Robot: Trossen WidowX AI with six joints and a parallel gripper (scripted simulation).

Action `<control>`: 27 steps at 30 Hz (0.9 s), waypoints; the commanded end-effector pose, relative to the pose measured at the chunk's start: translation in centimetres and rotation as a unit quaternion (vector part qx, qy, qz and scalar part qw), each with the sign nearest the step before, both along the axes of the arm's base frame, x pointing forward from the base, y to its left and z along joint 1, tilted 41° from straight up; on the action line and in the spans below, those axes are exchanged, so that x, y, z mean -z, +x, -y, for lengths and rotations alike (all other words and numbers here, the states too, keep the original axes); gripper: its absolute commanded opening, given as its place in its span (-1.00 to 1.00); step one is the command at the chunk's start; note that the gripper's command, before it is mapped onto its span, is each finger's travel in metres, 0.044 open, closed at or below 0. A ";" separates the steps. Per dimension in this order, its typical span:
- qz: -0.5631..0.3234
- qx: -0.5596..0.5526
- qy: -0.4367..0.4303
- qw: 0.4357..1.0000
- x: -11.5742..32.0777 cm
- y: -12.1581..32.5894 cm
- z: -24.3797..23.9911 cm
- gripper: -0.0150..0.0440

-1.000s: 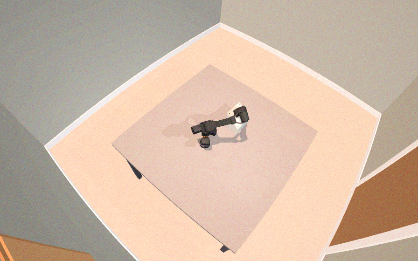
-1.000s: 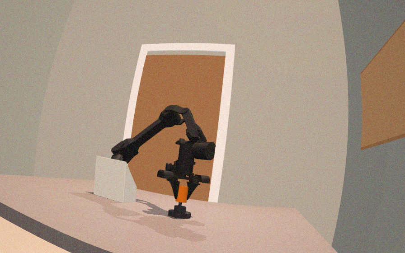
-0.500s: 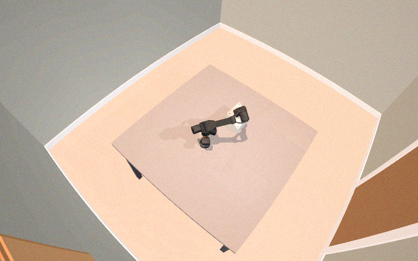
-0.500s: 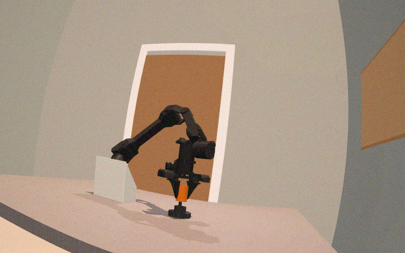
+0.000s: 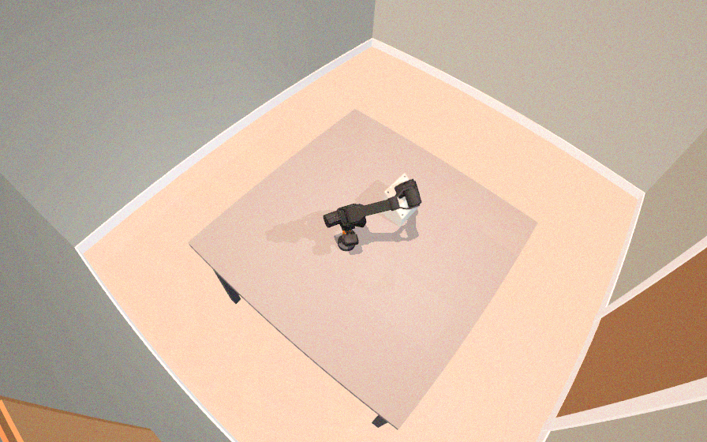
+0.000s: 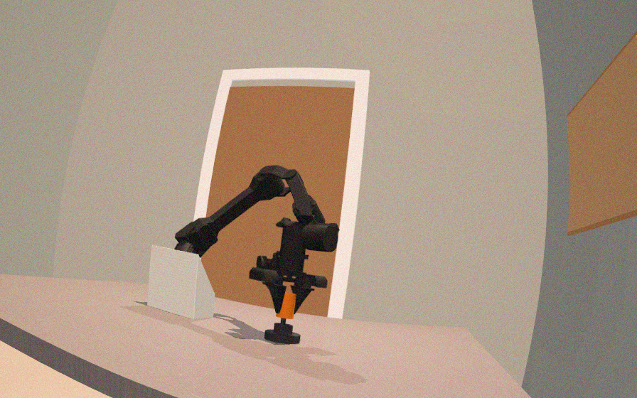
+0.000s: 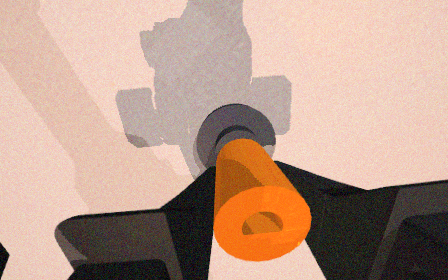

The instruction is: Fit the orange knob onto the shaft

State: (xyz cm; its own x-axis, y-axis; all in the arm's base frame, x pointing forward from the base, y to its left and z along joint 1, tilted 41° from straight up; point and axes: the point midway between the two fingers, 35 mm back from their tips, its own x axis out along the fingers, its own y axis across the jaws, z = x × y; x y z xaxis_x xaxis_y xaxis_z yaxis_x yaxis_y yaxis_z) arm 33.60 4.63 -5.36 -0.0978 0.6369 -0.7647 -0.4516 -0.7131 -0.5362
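Note:
My gripper [image 6: 286, 310] [image 7: 243, 169] is shut on the orange knob [image 6: 287, 304] [image 7: 248, 175], one finger on each side. The knob is roughly upright over the round dark pedestal [image 6: 281, 337] [image 7: 236, 116] [image 5: 345, 247]. A short length of the dark shaft [image 6: 283, 321] shows between the knob's lower end and the pedestal's raised middle, so the knob is not down on the pedestal. Whether the shaft's tip is inside the knob cannot be told. The wrist view shows the knob's top end with a D-shaped hole [image 7: 262, 223], its flat side toward the bottom of the view. The shaft's flat side is hidden.
The white base block [image 6: 173, 281] [image 5: 400, 212] stands behind and to the left of the pedestal in the exterior view. The arm arches from it over the table [image 5: 428, 285] [image 6: 410, 355]. The arm's shadows fall across the table around the pedestal.

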 end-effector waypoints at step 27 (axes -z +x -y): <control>-0.055 0.066 -0.008 0.996 -0.3 0.1 0.2 -0.49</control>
